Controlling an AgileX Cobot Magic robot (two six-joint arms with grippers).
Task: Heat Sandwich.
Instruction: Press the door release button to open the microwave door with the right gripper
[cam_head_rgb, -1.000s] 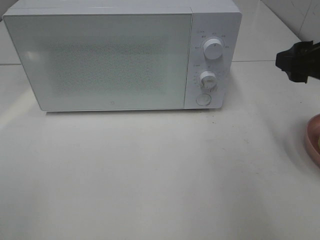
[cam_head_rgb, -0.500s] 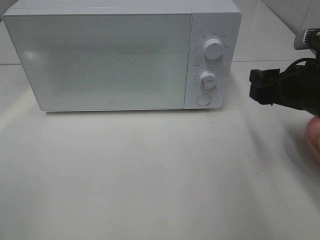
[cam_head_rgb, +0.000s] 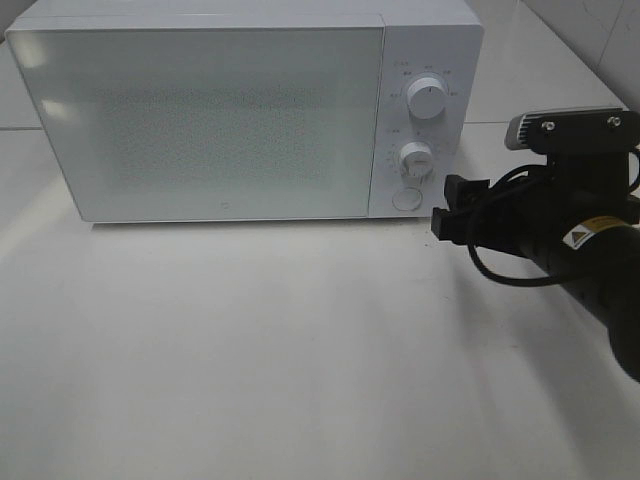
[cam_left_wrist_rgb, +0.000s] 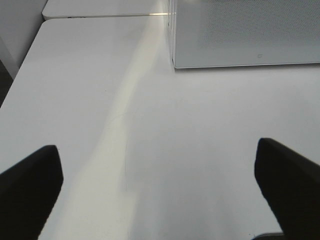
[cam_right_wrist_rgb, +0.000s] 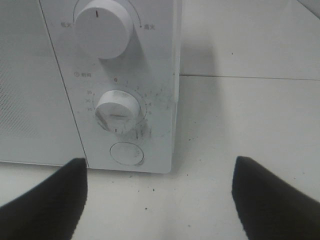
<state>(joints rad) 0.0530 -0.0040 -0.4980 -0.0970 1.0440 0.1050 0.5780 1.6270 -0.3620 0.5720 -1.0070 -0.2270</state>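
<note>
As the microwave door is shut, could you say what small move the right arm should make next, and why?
Probably ease the right gripper forward onto the round button below the dials, likely the door release: the door is shut, and the open, empty gripper hovers just short of the panel.

Directly ahead of the right claw (cam_head_rgb: 447, 212) stood the white box-shaped microwave oven (cam_head_rgb: 200, 120) — its control panel, with a round white knob (cam_right_wrist_rgb: 117, 111) and a flat round button (cam_right_wrist_rgb: 126, 153), walled off the way forward. Past the panel's outer edge the white tabletop (cam_head_rgb: 300, 350) lay open. Ahead of the left claw (cam_left_wrist_rgb: 160, 195) the table ran free — up to the oven's front corner.
</note>
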